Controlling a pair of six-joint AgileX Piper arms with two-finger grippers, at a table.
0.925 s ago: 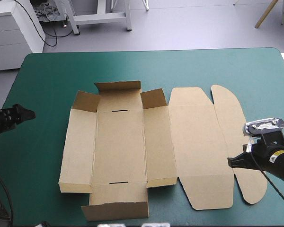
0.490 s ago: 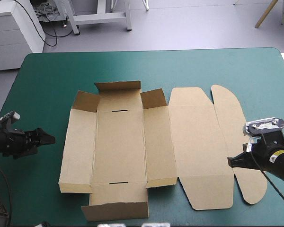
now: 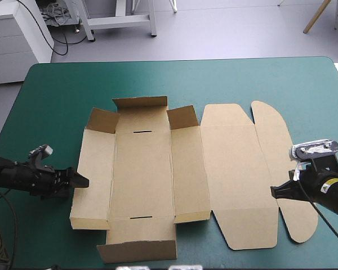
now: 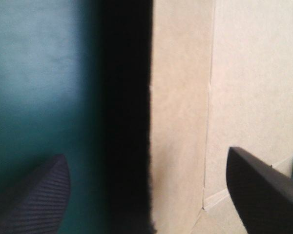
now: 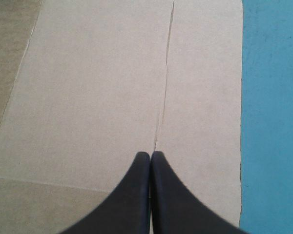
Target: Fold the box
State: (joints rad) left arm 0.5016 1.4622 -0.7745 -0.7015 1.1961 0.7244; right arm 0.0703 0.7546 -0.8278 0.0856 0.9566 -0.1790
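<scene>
Box point(image 3: 158, 169) laid at table point(image 3: 50, 95) centre, toward near edge. Tray part placed left, flaps partly raised at far end; lid panels spread flat to right. Left gripper point(image 3: 83, 181) positioned at box's left edge, toward near corner, edge framed between fingers point(image 4: 39, 195). Right gripper point(image 3: 274, 192) positioned over lid's right side, above crease before rightmost flap. Grippers kept well apart.

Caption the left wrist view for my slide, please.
Left pincer open astride the brown box's left edge, teal-green cover beneath.
</scene>
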